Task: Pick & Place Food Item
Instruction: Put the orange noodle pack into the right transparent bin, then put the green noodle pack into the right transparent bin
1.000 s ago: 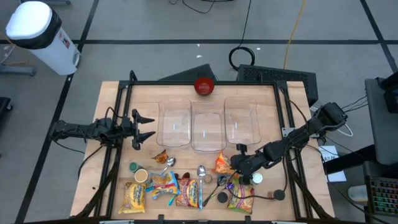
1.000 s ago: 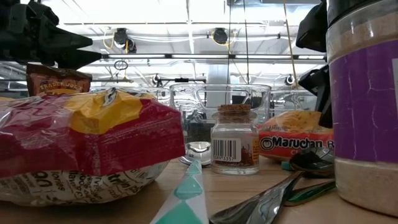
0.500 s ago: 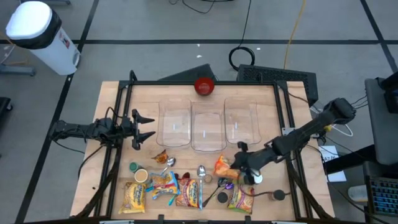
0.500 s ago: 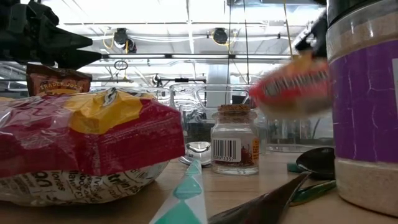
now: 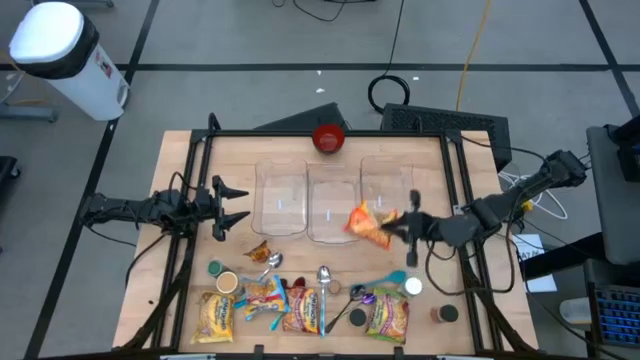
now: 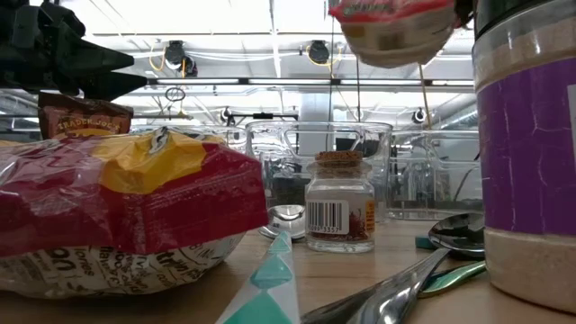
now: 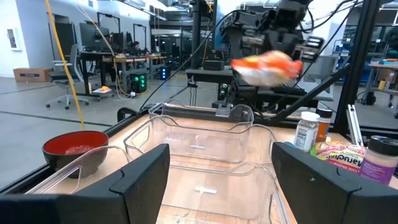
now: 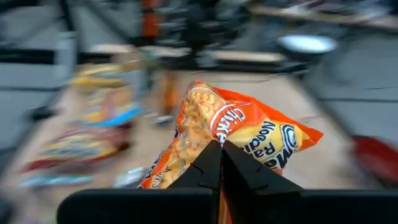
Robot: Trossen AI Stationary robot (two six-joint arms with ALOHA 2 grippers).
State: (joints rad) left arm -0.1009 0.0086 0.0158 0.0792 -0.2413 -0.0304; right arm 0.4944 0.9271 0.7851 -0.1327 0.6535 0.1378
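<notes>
Right wrist view: the right tool (image 8: pixel 221 152) is pinched shut on the orange ramen packet (image 8: pixel 239 140), held above the table (image 5: pixel 180 190) near the right clear bin (image 5: pixel 388 195). The left tool (image 5: pixel 232 207) is spread, empty.

**A:** Where are the two arms in the overhead picture?

**B:** The left arm lies level at middle left, its gripper (image 5: pixel 236 206) pointing right, fingers spread apart. The right arm reaches in from the right edge toward the centre.

**A:** And the right gripper (image 5: pixel 392 226)?

**B:** Just right of centre, raised, fingers pinched together on an orange noodle packet (image 5: pixel 365 222).
</notes>
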